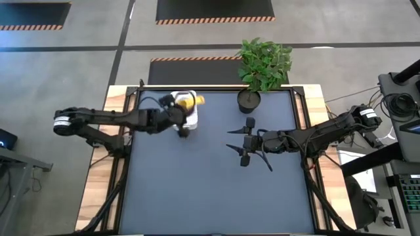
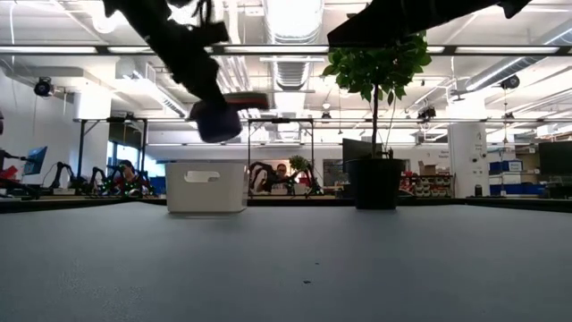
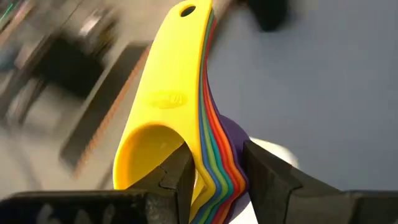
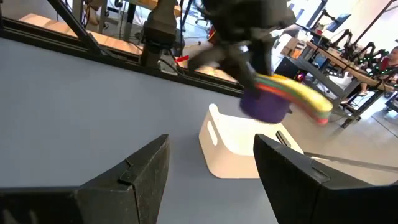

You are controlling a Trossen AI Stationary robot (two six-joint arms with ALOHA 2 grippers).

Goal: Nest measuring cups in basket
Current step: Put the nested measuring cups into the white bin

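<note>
The measuring cups (image 3: 186,106) are stacked one inside another, yellow innermost and purple (image 4: 264,104) outermost, their flat handles fanned together. My left gripper (image 3: 214,165) is shut on this stack and carries it in the air just over the white basket (image 4: 239,149), which stands on the mat at the far left (image 1: 191,118). In the low view the purple bowl (image 2: 217,121) hangs above the basket (image 2: 206,185). My right gripper (image 1: 244,141) waits open at mid-table, right of the basket, with nothing between its fingers (image 4: 143,180). My left gripper grips the stacked walls of the cups at the foot of the handles (image 3: 214,177). One finger (image 3: 177,177) is inside the yellow bowl and the other (image 3: 264,177) outside on the purple cup. The fingers slant down from the table's left. The stack is lifted clear, handles (image 1: 195,100) pointing toward the table's right.
A black pot with a green plant (image 1: 250,99) stands at the far edge, right of the basket. The dark mat (image 1: 210,190) stretches bare toward the near edge. Beyond the table lie a lab room and people at desks.
</note>
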